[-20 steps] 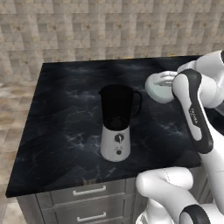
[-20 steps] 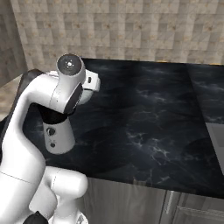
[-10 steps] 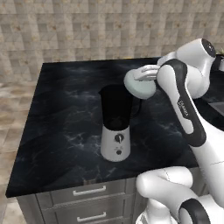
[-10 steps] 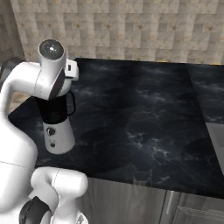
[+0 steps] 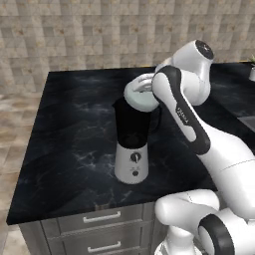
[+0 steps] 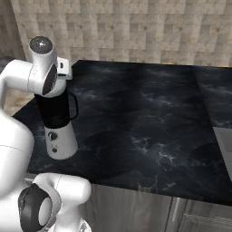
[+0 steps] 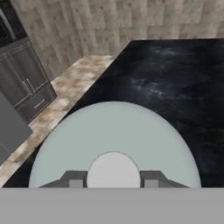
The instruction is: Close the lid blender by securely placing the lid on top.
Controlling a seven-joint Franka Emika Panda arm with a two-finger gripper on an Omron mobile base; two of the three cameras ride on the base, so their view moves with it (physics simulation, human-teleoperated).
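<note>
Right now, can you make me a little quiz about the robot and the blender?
1. True or false: the lid lies flat on the counter.
2. What grips the lid's knob? A) the gripper B) a person's hand C) nothing
3. Fill in: the blender has a dark jar on a silver-white ____ with a dial.

Key:
1. False; it is held up at the jar's top edge.
2. A; a finger sits on each side of the knob.
3. Base.
</note>
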